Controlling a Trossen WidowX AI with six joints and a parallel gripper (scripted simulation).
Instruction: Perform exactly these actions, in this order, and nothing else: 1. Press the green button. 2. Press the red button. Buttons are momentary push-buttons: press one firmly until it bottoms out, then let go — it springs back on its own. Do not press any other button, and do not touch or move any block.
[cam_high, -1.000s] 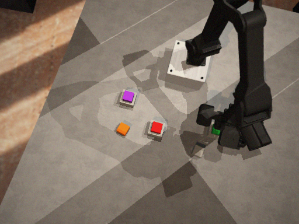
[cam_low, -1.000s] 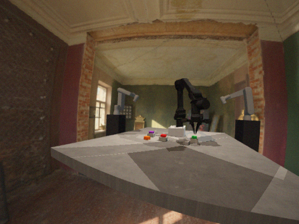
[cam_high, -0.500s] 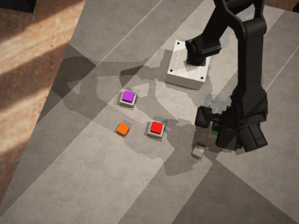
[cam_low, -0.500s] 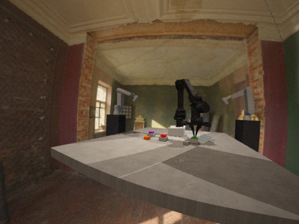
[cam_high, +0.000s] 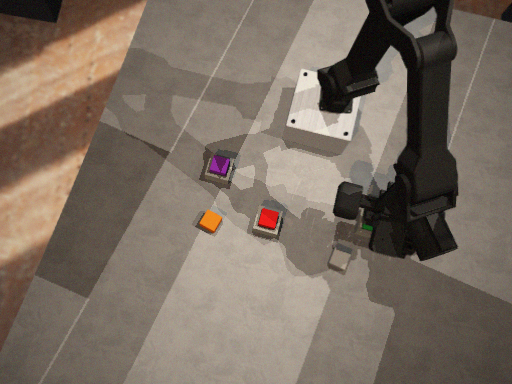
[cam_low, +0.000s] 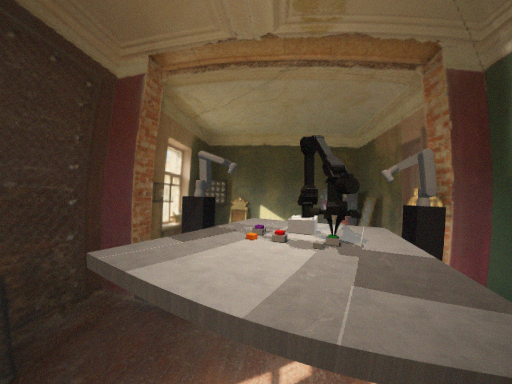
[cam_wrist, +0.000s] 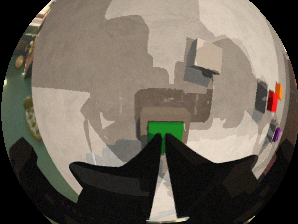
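Green button (cam_wrist: 165, 127) in grey housing, mostly hidden from above, red button (cam_high: 268, 218) well apart, uncovered

Brick walls (cam_low: 50, 150), lit window (cam_low: 172, 187), plaster ceiling (cam_low: 290, 107).

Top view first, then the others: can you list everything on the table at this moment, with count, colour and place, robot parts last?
green button: one, green cap on a grey base, directly under the gripper tips, mostly hidden by the arm from above
red button: one, red cap on a grey base, mid-table
purple button: one, purple cap on a grey base, up and left of the red button
orange block: one, orange, left of the red button
grey block: one, grey, beside the green button
mount plate: one, white, under the arm's base
table: one, grey patchwork
arm: one, black
gripper: one, black, shut, over the green button
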